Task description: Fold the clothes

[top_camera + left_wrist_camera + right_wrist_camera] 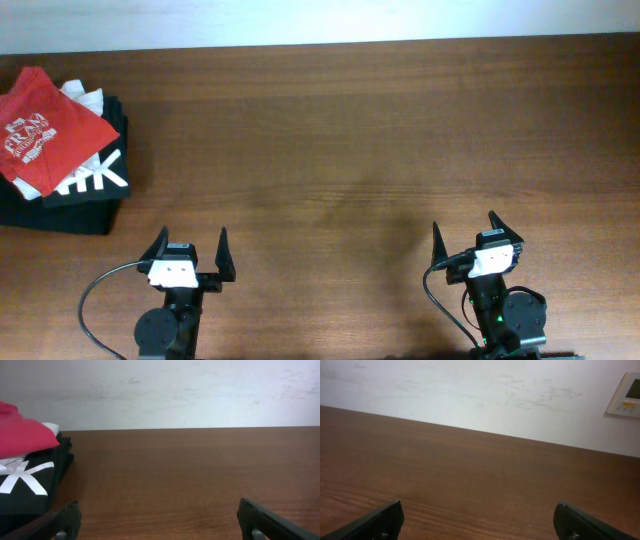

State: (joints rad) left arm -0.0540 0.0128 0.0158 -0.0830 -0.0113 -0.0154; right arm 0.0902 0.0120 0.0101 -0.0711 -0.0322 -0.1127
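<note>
2 arms low at near table [330, 130] edge; left gripper [191, 238], right gripper [464, 226] spread wide, empty; T-shirt [48, 135] atop black garment [70, 208] far left.

1. Place: robotics lab or test room.
2. Bench [350, 130]: wide, brown wood grain, running to the far wall.
3. Wall [470, 390]: plain white, scuffed and marked.
4. Wall panel [626, 394]: small pale control unit, far right.
5. Left hand [191, 242], right hand [464, 230]: black, two-fingered, machine-mounted at the bench's near edge; black cable [88, 300] looping beside the left one.
</note>
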